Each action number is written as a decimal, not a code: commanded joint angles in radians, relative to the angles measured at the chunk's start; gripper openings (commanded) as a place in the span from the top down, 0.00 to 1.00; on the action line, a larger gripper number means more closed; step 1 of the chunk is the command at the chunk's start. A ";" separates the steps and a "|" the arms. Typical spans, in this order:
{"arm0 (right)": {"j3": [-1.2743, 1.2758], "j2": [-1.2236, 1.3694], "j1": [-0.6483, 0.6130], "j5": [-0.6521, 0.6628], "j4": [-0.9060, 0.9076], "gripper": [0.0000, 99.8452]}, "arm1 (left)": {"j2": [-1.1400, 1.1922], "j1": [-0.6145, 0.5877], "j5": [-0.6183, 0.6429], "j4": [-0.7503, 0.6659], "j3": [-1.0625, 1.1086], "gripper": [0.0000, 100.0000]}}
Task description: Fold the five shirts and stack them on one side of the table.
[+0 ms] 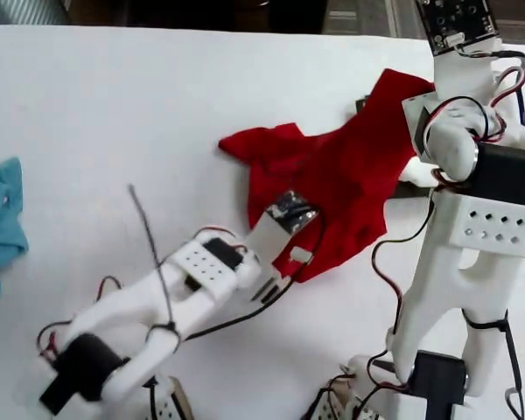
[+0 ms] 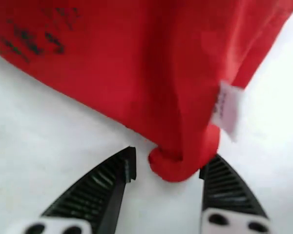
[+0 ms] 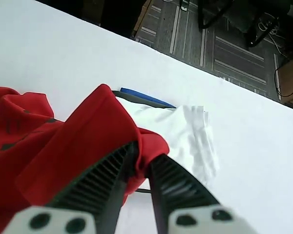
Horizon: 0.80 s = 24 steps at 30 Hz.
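Note:
A red shirt (image 1: 332,175) lies spread and crumpled right of the table's middle. My left gripper (image 2: 168,183) is open at its near corner, and the rolled hem (image 2: 178,165) with a white tag (image 2: 227,109) sits between the fingers, touching one. In the high view, the left gripper (image 1: 284,267) is at the shirt's front edge. My right gripper (image 3: 144,170) is shut on a raised fold of the red shirt (image 3: 88,131) at its far right corner. A folded white shirt (image 3: 190,131) with a blue one (image 3: 146,99) under it lies just beyond.
A teal shirt (image 1: 0,223) lies bunched at the table's left edge. The right arm (image 1: 472,219) stands over the table's right side. Cables run along the arms. Bare white table (image 1: 114,105) stretches across the left and middle.

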 commanded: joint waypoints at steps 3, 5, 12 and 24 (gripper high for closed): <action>-0.012 -0.042 0.015 0.005 -0.025 0.98 | 0.071 0.006 0.017 0.026 -0.125 0.92; -0.012 -0.042 0.015 0.005 -0.025 0.98 | 0.080 0.006 0.012 0.043 -0.154 0.94; -0.012 -0.042 0.016 0.005 -0.025 0.98 | 0.077 0.006 0.012 0.046 -0.174 0.94; -0.014 0.002 -0.064 -0.158 -0.051 0.98 | -0.094 -0.199 -0.146 0.241 -0.180 0.97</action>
